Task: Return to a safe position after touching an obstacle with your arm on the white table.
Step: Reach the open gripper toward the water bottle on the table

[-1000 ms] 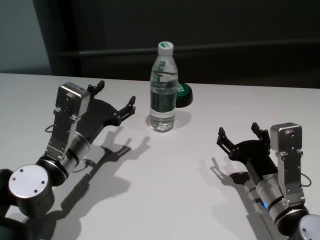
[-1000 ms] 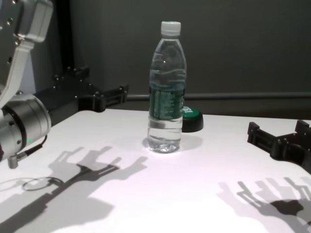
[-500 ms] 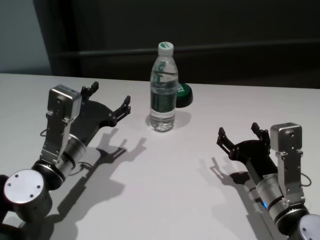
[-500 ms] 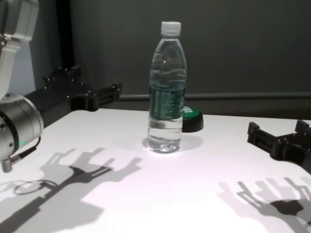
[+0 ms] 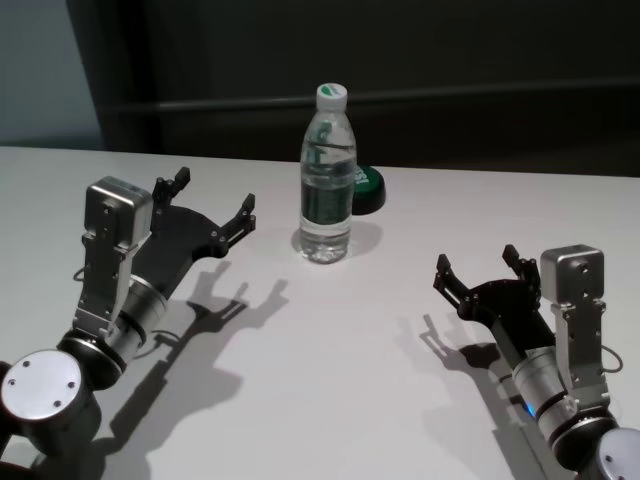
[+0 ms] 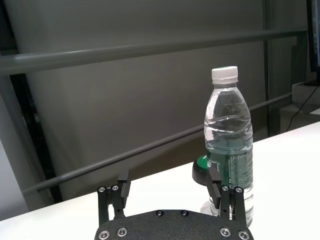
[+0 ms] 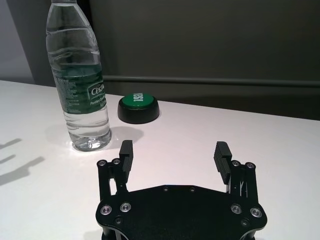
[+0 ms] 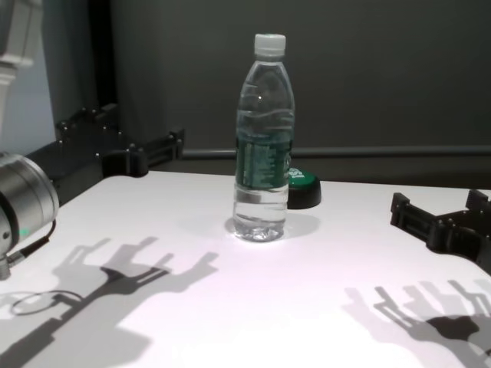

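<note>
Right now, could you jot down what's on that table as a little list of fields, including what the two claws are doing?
Surface: white table
Bottle: clear water bottle, upright, white cap on
Behind bottle: green-topped black puck
Left gripper: open, empty, left of the bottle, not touching it
Right gripper: open, empty, above the table's right side
</note>
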